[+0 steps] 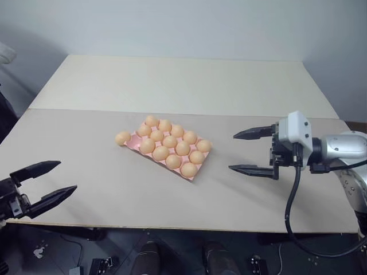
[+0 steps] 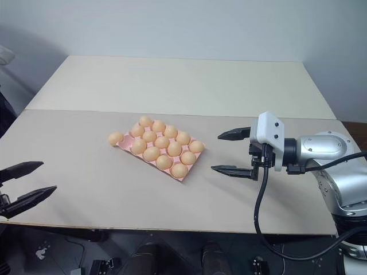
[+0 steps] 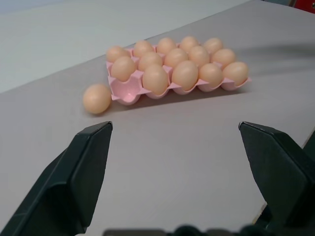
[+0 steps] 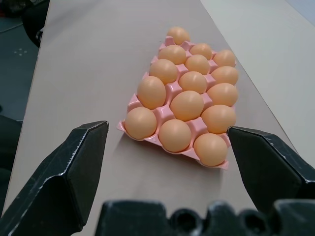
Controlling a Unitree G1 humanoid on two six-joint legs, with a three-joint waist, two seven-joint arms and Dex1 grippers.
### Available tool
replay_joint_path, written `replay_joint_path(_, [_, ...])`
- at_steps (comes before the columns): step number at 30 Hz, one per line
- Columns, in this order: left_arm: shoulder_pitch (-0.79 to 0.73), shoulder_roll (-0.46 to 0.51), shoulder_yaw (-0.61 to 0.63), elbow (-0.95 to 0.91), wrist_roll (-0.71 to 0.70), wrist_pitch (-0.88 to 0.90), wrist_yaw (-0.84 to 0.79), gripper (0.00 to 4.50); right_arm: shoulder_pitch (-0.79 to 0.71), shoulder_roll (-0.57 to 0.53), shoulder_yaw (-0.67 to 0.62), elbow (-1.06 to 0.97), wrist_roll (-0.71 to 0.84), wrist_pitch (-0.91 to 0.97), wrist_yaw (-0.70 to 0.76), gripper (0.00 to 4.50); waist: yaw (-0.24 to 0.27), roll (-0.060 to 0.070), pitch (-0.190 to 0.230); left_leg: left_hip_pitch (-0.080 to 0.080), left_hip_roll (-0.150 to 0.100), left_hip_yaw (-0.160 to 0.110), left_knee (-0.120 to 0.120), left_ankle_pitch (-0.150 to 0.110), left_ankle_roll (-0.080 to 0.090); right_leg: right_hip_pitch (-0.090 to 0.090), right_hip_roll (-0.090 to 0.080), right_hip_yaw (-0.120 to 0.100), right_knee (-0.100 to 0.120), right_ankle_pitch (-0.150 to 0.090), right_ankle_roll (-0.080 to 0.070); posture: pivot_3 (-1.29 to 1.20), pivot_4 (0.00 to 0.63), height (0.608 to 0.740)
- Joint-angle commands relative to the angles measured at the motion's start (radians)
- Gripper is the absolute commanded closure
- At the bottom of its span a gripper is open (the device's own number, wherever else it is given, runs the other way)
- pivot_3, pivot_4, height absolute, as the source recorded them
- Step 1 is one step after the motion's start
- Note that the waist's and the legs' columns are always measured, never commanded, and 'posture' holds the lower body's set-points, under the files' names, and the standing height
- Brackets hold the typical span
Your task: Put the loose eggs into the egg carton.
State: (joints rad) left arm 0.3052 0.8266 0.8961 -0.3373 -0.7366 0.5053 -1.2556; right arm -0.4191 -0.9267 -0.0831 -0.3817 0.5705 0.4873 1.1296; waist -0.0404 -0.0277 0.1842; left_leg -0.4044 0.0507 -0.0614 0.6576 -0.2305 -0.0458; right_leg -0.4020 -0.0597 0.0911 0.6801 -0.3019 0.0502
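One smooth oval egg [image 1: 122,137] lies on the matte tabletop [image 1: 86,143] beside the moulded pink carton [image 3: 125,91], well apart from both spread, empty pincers: left [image 1: 49,183], right [image 1: 248,152].

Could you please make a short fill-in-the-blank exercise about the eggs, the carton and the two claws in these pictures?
1. One loose egg lies on the ____, beside a corner of the egg carton.
2. The carton cup nearest that egg is ____.
3. The colour of the carton is ____.
4. The left claw and the right claw both stand ____, holding nothing.

Missing words: table; empty; pink; open
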Motion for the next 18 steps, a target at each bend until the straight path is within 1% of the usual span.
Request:
replay_joint_path(1, [-0.046, 0.032, -0.035, 0.007, -0.002, -0.017, 0.035, 0.05, -0.008, -0.008, -0.028, -0.019, 0.004, -0.009, -0.005, 0.00, -0.002, 0.000, 0.000, 0.000, 0.000, 0.000, 0.000, 0.000, 0.000, 0.000, 0.000, 0.000, 0.000, 0.000, 0.000, 0.00, 0.150, 0.740])
replay_joint_path(6, [-0.240, 0.125, -0.224, 0.151, 0.097, -0.016, 0.115, 0.05, -0.019, -0.004, -0.022, -0.019, 0.000, -0.010, -0.014, 0.00, 0.001, 0.000, 0.000, 0.000, 0.000, 0.000, 0.000, 0.000, 0.000, 0.000, 0.000, 0.000, 0.000, 0.000, 0.000, 0.00, 0.150, 0.740])
replay_joint_path(10, [-0.511, 0.167, -0.455, 0.389, 0.219, -0.023, 0.167, 0.05, -0.019, -0.001, -0.018, -0.030, -0.007, -0.013, -0.027, 0.00, 0.000, 0.000, 0.000, 0.000, -0.001, 0.000, 0.000, 0.000, 0.000, -0.001, 0.000, 0.000, 0.000, 0.000, 0.000, 0.00, 0.150, 0.740])
replay_joint_path(13, [-0.662, 0.166, -0.575, 0.544, 0.297, -0.061, 0.149, 0.05, -0.014, 0.000, -0.025, -0.044, -0.004, -0.009, -0.039, 0.00, -0.003, 0.000, 0.000, -0.001, -0.001, 0.000, 0.000, 0.000, 0.000, -0.001, 0.001, 0.000, 0.000, 0.000, 0.000, 0.00, 0.150, 0.740])
replay_joint_path(18, [-0.937, 0.095, -0.764, 0.846, 0.451, -0.167, 0.154, 0.05, 0.010, -0.008, -0.047, -0.069, 0.002, -0.003, -0.056, 0.00, -0.003, 0.000, 0.000, -0.001, -0.001, 0.000, 0.000, 0.000, 0.000, -0.002, 0.001, 0.000, 0.001, 0.000, 0.000, 0.00, 0.150, 0.740])
